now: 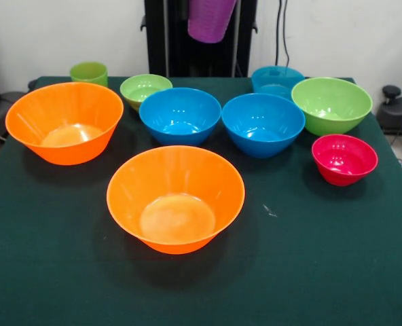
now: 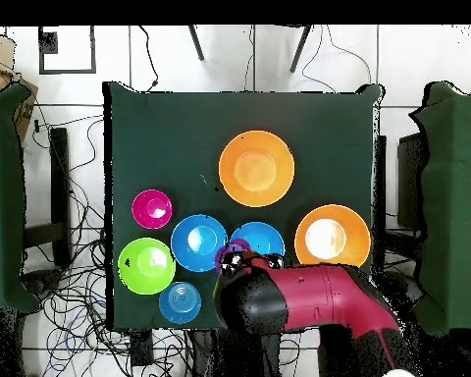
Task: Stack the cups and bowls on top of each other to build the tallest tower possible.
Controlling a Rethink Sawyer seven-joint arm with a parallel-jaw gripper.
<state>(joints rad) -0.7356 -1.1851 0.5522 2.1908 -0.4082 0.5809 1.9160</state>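
Observation:
A purple-magenta cup (image 1: 211, 19) hangs in the air above the table's far edge, and my gripper (image 1: 212, 3) is shut on it; only its rim (image 2: 228, 257) shows beside the red arm (image 2: 298, 302) from overhead. On the dark green cloth stand two orange bowls (image 1: 176, 197) (image 1: 64, 122), two blue bowls (image 1: 180, 114) (image 1: 263, 122), a teal bowl (image 1: 277, 80), a large lime bowl (image 1: 331, 103), a small lime bowl (image 1: 145, 88), a red-pink bowl (image 1: 344, 158) and a light green cup (image 1: 89, 71). Each stands alone. No tower is in view.
The table (image 1: 323, 272) has bare cloth along its front and right side. Cables lie on the floor around it (image 2: 73, 295). Other green-covered tables (image 2: 4, 196) stand on either side in the overhead view.

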